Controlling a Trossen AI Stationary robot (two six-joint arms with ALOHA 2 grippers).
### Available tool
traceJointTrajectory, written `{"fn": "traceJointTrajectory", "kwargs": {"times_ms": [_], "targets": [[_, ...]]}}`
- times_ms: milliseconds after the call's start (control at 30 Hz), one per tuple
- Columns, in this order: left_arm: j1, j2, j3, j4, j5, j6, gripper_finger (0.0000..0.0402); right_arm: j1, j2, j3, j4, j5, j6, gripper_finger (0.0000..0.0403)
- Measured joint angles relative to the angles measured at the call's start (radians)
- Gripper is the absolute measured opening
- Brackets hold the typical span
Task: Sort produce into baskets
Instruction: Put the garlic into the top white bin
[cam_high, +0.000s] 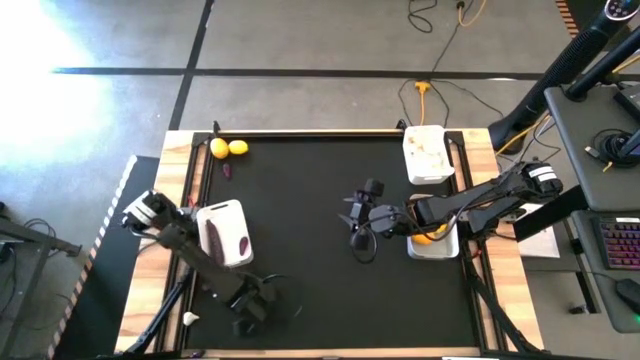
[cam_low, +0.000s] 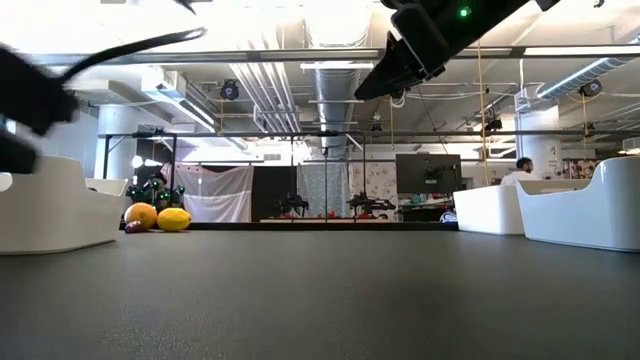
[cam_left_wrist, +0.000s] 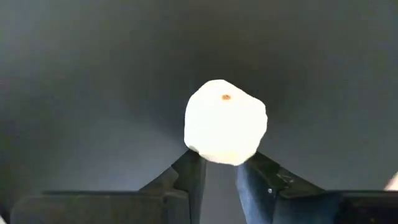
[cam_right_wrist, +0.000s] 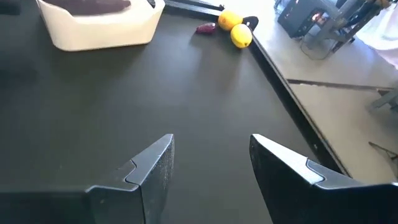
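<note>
L tool (cam_left_wrist: 219, 177) is held raised above the near-left part of the mat, its two fingers (cam_left_wrist: 189, 180) nearly closed with a whitish garlic bulb (cam_left_wrist: 226, 122) sitting right at the fingertips, touching both. Whether the bulb is truly gripped can't be told from the wrist view. In the high view that tool is a dark blur, w/ a small white item (cam_high: 190, 319) seen just beside the arm at the bench's wooden edge.

R tool (cam_right_wrist: 211, 168) is held above the mat near bench centre, fingers parted to a middling gap, nothing btwn them. The R arm is stretched in from the right side, over the near-right basket.

Baskets: one white tray (cam_high: 226, 233) is placed at left, just by the L arm, w/ dark purple pieces (cam_high: 217, 238) inside. A second tray (cam_high: 424, 153) is set at the far right, whitish contents inside. A third tray (cam_high: 434, 245) lies just nearer on the right, partly hidden by the R arm, w/ sth yellow-orange (cam_high: 427, 236) visible in it.

An orange and a lemon are left touching each other at the far-left corner of the mat, a small dark purple piece (cam_high: 227, 171) near them, on the side toward the L arm. Same trio is seen in the low view at left (cam_low: 157, 217) and in the R wrist view (cam_right_wrist: 235, 28).
</note>
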Motion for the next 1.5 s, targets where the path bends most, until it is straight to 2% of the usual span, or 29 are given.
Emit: {"fn": "traceJointTrajectory", "kwargs": {"times_ms": [100,200,500,600,700,800,933,1133,1333,1500], "targets": [[0.046,0.005,0.024,0.016,-0.072,0.090,0.0067,0.000,0.000,0.000,-0.034,-0.005,0.021,0.0203],[0.096,0.009,0.056,0.059,-0.197,0.175,0.0067,0.000,0.000,-0.001,-0.065,-0.065,0.034,0.0203],[0.230,0.008,0.127,0.212,-0.427,0.432,0.0067,0.002,0.034,-0.025,-0.079,-0.329,0.077,0.0203],[0.256,0.004,0.151,0.194,-0.440,0.478,0.0067,0.002,0.077,-0.056,-0.052,-0.409,0.107,0.0203],[0.257,-0.017,0.166,0.119,-0.446,0.497,0.0067,0.004,0.147,-0.082,0.034,-0.486,0.116,0.0203],[0.241,-0.057,0.153,0.050,-0.494,0.487,0.0067,0.011,0.249,-0.082,0.155,-0.545,0.115,0.0203],[0.208,-0.153,0.088,0.035,-0.567,0.424,0.0067,0.025,0.399,-0.030,0.291,-0.581,0.080,0.0203],[0.148,-0.324,-0.102,0.172,-0.685,0.336,0.0068,0.028,0.562,0.134,0.287,-0.566,0.032,0.0203],[0.114,-0.446,-0.353,0.556,-0.789,0.353,0.0068,0.026,0.654,0.294,0.176,-0.566,-0.010,0.0204],[0.109,-0.459,-0.544,0.936,-0.836,0.408,0.0068,0.026,0.719,0.397,0.106,-0.568,-0.008,0.0227]]}}
